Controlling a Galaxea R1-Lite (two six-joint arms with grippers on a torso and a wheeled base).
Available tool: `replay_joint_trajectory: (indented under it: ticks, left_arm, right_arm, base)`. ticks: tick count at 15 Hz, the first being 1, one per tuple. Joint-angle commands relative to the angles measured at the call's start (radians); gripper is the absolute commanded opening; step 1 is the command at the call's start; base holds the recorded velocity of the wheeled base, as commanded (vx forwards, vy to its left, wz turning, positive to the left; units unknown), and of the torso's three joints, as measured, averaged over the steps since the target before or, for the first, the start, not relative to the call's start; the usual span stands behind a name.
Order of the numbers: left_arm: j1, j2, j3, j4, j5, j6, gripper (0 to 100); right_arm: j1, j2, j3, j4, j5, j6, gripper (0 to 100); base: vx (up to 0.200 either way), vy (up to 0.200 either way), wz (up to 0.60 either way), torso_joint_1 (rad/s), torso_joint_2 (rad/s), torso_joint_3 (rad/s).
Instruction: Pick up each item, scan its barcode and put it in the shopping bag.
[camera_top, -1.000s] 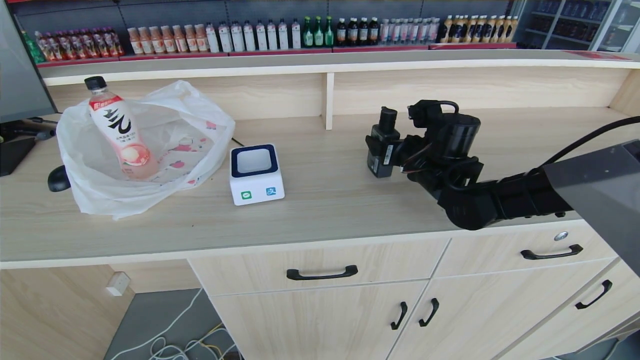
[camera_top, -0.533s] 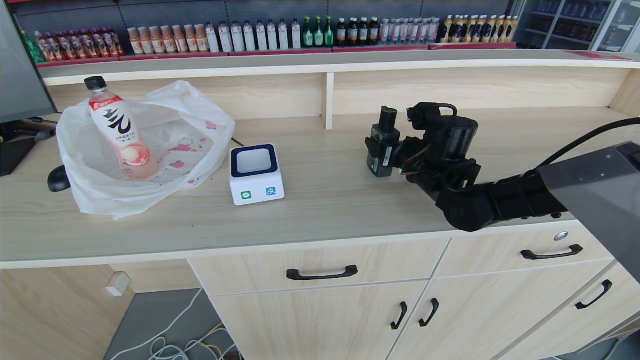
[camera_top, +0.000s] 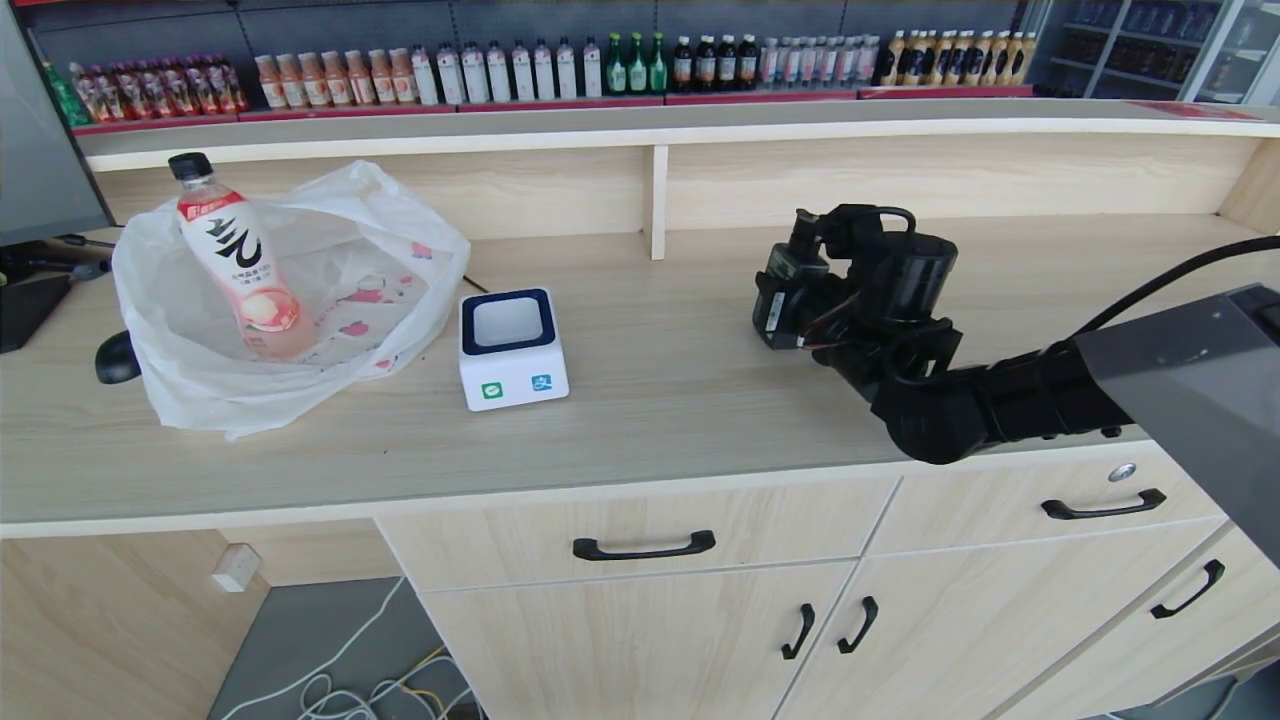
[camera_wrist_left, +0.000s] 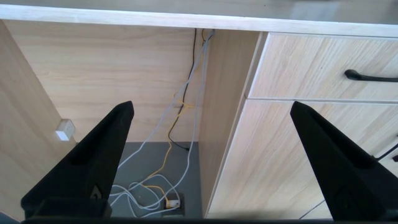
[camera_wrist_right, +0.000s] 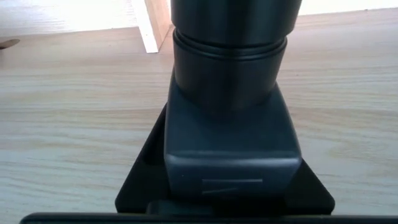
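Right pincer: the right gripper (camera_top: 790, 292) is clenched on a dark bottle (camera_top: 780, 305), held just above the counter (camera_top: 650, 410)
Held thing's axis: cap end uppermost, square body below, somewhat tilted; I cannot tell the exact lean
Key relation: the scanner (camera_top: 512, 345) lies to the robot's left of the dark bottle, well apart, with bare counter between; its window faces up, so I judge the barcode side must be brought over it
Bag: the shopping bag (camera_top: 180, 385) sits beyond the scanner, farther left, mouth open; a peach drink bottle (camera_top: 245, 270) leans inside it
Left pincer: the left gripper (camera_wrist_left: 210, 106) is released, fingers wide apart; it is held above counter height, facing cabinet fronts (camera_wrist_left: 311, 68) and cables (camera_wrist_left: 155, 186)
Nearer arm: the right, which has the item in hand
Surface: pale wood-grain, flat
Room: shop counter; shelf of drinks (camera_top: 600, 65) behind
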Motion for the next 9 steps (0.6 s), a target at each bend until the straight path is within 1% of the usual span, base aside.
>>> replay_joint_trajectory:
  ticks: [1, 4, 9]
  left_arm:
    - [0.001, 0.000, 0.000, 0.000, 0.000, 0.000, 100]
    - [0.001, 0.000, 0.000, 0.000, 0.000, 0.000, 100]
    - [0.001, 0.000, 0.000, 0.000, 0.000, 0.000, 100]
  right_arm:
    - [0.001, -0.004, 0.000, 0.000, 0.000, 0.000, 0]
    - [0.002, -0.004, 0.014, 0.000, -0.022, 0.000, 0]
    - [-0.001, -0.001, 0.020, -0.002, -0.023, 0.002, 0]
  base:
    - [0.000, 0.000, 0.00, 0.000, 0.00, 0.000]
    - [0.000, 0.000, 0.00, 0.000, 0.00, 0.000]
    - [0.000, 0.000, 0.00, 0.000, 0.00, 0.000]
